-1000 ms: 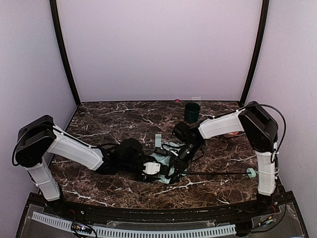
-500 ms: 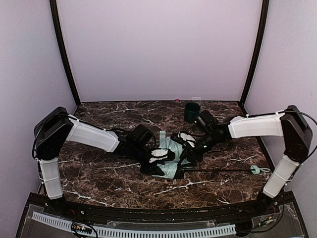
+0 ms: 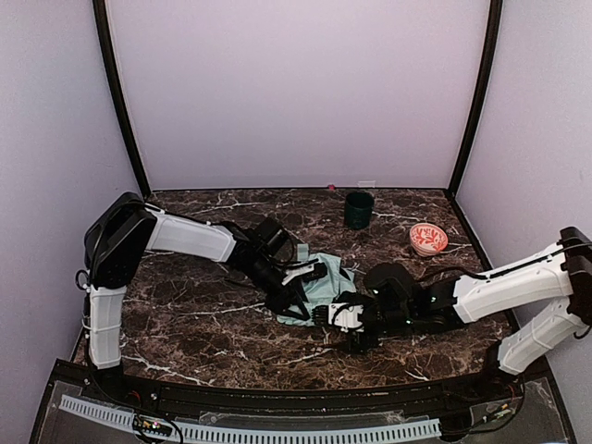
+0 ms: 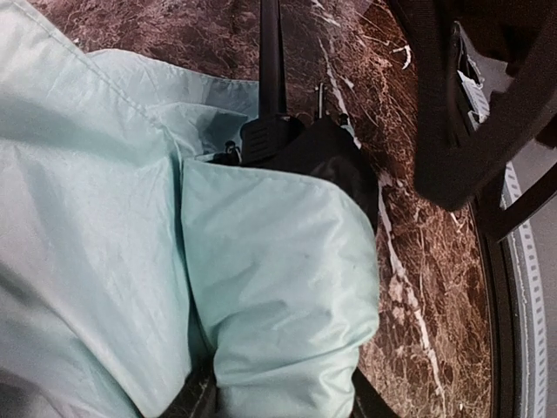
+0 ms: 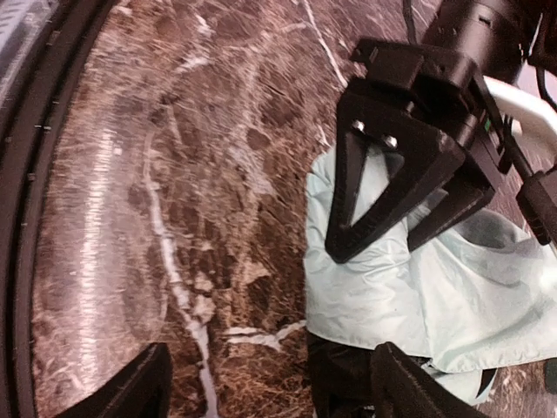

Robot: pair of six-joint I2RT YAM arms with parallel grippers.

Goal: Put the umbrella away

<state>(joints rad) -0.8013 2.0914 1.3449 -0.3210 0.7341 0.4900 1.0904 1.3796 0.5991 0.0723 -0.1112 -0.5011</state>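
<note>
Crumpled pale mint-green fabric umbrella [image 3: 319, 285], black underside peeking out, thin black shaft poking from its folds, lies mid-table on the dark marble table [image 3: 185, 324]. Left gripper [image 5: 376, 248] stretches in low, pinching a canopy fold; right gripper [image 3: 326, 314] hovers just beside, jaws spread, empty.

Left arm [image 3: 190, 238] and right arm [image 3: 504, 289]: white link shells, black joint housings, black wrists. Black cables are seen at the left wrist, upper right of the right wrist view. Left gripper [image 5: 376, 248]: black, with tapered triangular fingers [image 5: 348, 196] and two bright screws near the root. A white patch, possibly a label, is seen on the right gripper [image 3: 338, 322].
</note>
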